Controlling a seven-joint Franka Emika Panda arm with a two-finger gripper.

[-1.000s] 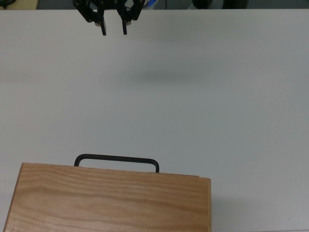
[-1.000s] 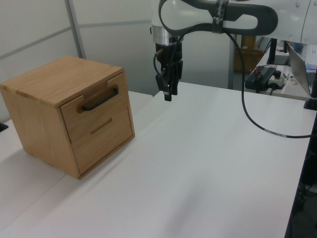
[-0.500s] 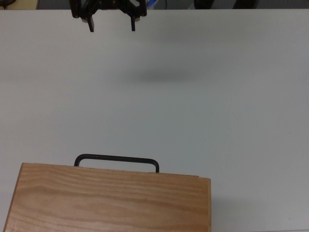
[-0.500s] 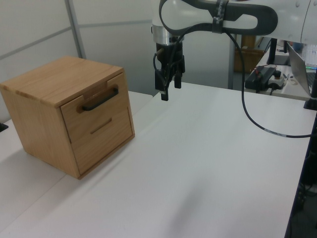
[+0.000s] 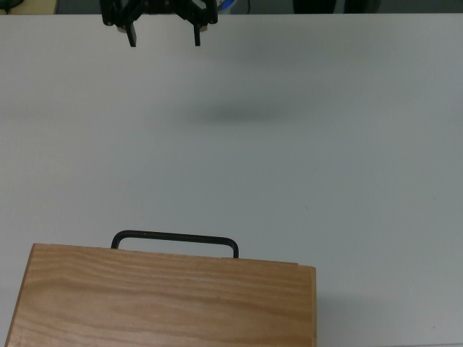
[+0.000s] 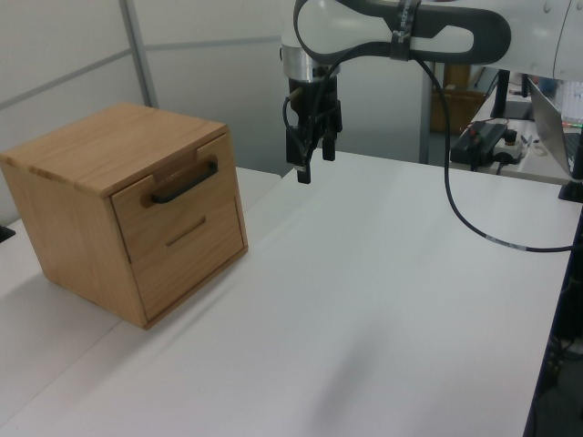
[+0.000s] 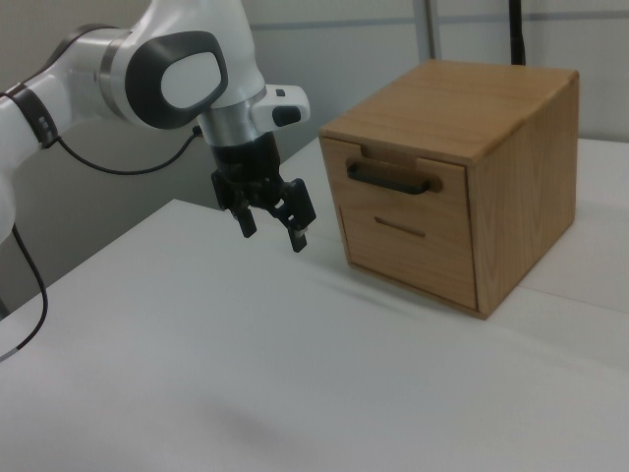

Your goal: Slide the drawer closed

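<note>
Over the last second the gripper has parted its fingers: they stood close together a second ago and now stand spread wide, holding nothing. It hangs at the top edge of the top view, above the white table and well apart from the wooden cabinet at the bottom left of the frame.

The drawer sits in the upper part of the cabinet front, at upper right of the right view, its black bar handle facing the arm. Its front panel looks level with the casing, or very nearly so; from these angles a small remaining gap cannot be ruled out. Fingers spread and clear of the handle suggest the push is either done or not yet started.

The table is bare and smooth. Behind it in the left view stand pale partition panels at upper left and a cluttered desk at right.
</note>
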